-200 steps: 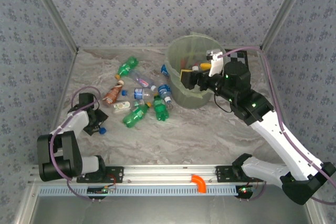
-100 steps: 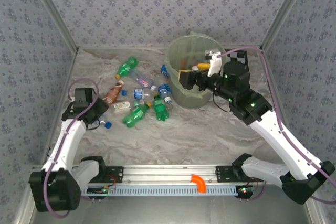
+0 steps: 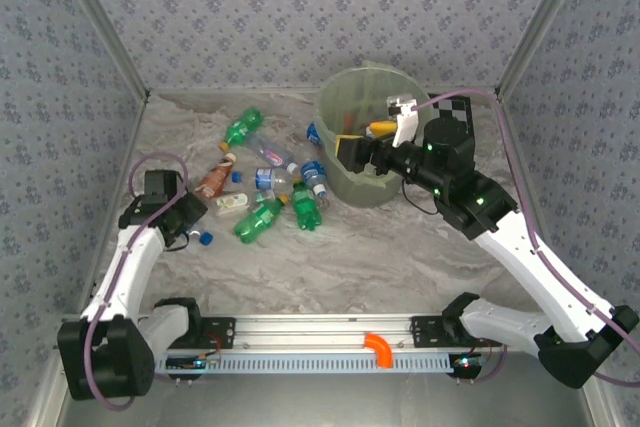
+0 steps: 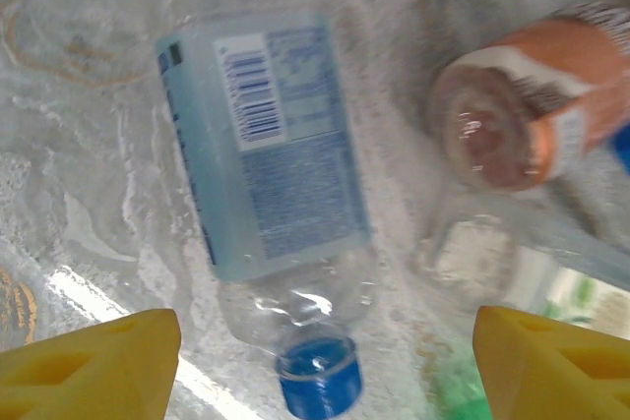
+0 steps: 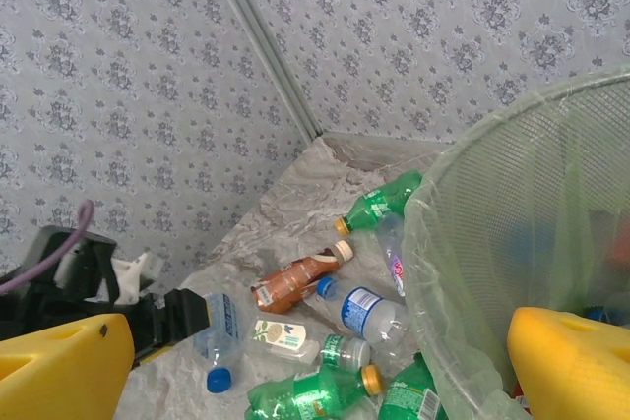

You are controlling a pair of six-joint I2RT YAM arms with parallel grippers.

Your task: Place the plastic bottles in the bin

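The marbled tabletop (image 3: pixel 400 247) carries the bin (image 3: pixel 375 189), upright at the back, just right of centre. The right jaws are spread wide and empty by its rim. The plastic bottles (image 3: pixel 262 215) lie scattered on the tabletop left of the bin. The left jaws hang wide open above one clear blue-capped bottle (image 4: pixel 276 174) lying at the left.
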